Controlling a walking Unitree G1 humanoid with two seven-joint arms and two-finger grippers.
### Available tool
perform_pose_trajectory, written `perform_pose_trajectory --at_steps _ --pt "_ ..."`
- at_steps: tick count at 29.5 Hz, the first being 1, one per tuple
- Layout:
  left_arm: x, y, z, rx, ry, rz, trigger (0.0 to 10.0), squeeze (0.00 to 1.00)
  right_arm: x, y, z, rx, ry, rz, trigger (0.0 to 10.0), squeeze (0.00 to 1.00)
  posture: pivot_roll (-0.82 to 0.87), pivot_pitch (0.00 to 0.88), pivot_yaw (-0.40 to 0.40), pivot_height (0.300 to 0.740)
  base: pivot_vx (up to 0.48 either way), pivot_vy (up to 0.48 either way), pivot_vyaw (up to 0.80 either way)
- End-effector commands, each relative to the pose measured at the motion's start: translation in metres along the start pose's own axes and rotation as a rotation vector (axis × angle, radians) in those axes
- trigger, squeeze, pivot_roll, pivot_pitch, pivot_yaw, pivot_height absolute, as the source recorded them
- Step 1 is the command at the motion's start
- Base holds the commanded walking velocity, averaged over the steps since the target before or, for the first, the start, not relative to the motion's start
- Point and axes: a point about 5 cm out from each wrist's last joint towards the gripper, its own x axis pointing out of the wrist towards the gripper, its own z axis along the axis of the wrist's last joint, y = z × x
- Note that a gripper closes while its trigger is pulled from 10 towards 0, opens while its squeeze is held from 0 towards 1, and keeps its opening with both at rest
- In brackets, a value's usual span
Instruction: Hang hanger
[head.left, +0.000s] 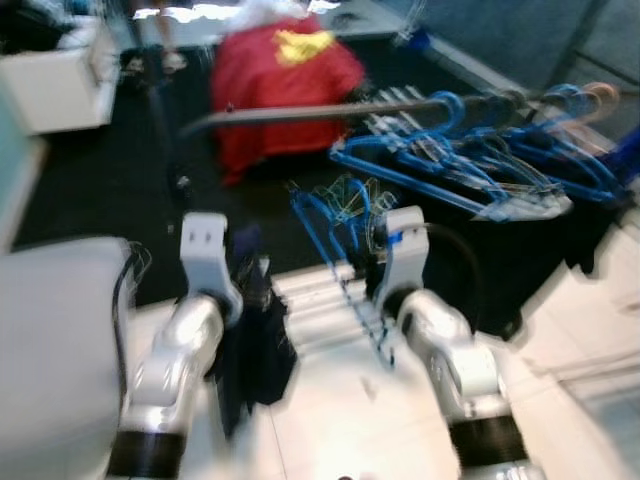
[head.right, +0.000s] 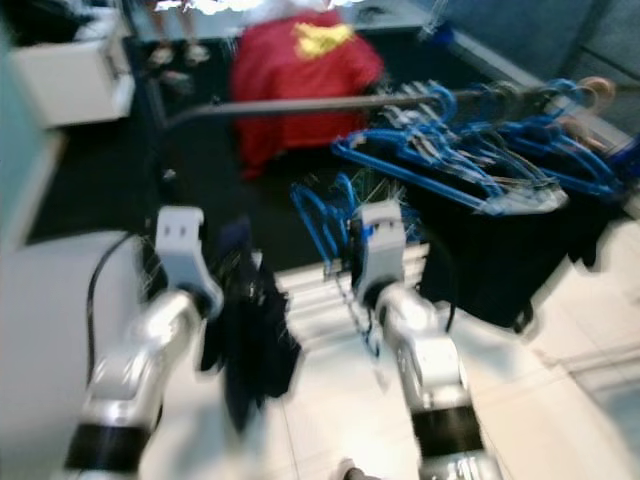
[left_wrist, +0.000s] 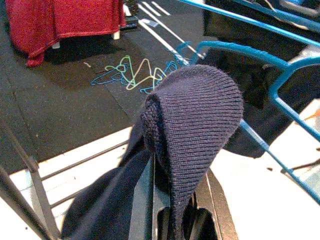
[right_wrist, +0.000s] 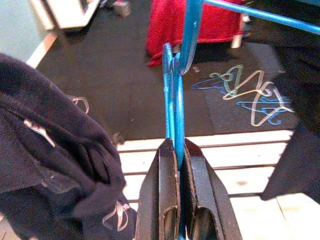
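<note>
Two grippers are raised before a rail (head.left: 330, 112) crowded with blue hangers (head.left: 470, 160); a dark garment (left_wrist: 190, 120) is draped over the left gripper (left_wrist: 172, 220), its grip hidden. A blue hanger (right_wrist: 175, 110) is clamped in the right gripper (right_wrist: 179, 150); its hook is best lifted over a bare stretch of rail.

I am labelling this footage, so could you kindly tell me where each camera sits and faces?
Left and right eye views: head, looking down at both silver arms, the rail and its blue hangers.
Left wrist view: along the left tool, draped by a navy garment.
Right wrist view: along the right tool, shut on a blue hanger.
Shared: red cloth, floor hangers.
</note>
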Motion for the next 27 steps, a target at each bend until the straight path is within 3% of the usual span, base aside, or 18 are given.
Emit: perform_pose_trajectory --at_steps 1,27 --pt "-0.001 0.003 0.003 0.009 -0.009 0.009 10.0 0.00 0.001 0.005 0.001 0.005 -0.002 0.020 10.0 0.00 -0.03 0.109 -0.044 0.740 0.000 0.000 0.00" --pt "-0.001 0.018 0.002 0.004 0.016 0.124 10.0 0.00 0.002 0.003 0.003 0.063 -0.011 0.019 10.0 0.00 -0.02 0.125 -0.034 0.740 0.000 0.000 0.00"
